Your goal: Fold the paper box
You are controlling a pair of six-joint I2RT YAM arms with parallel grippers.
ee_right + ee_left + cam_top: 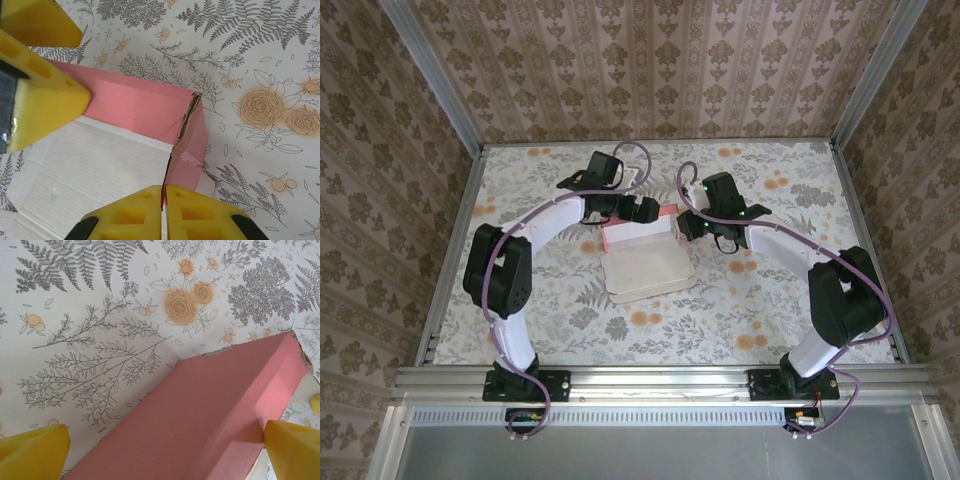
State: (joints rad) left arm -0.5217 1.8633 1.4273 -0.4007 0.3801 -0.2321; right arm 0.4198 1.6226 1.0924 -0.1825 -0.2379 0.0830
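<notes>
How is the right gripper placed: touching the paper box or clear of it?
Touching. The right wrist view shows the right gripper shut on a raised side flap of the paper box, the card edge running down between its closed fingertips.

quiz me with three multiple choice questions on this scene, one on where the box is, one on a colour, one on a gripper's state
1. Where does the paper box lie on the table?
A. at the near left corner
B. mid-table, between the two grippers
C. against the right edge

2. What colour is the outside of the box's raised wall?
A. blue
B. green
C. pink

3. How is the right gripper?
A. shut on the box's side flap
B. wide open over bare table
C. shut on a pen

Answers:
1 B: the top view shows it between the left gripper and the right one.
2 C: both wrist views show pink card.
3 A: its fingertips meet on the flap's edge.
</notes>
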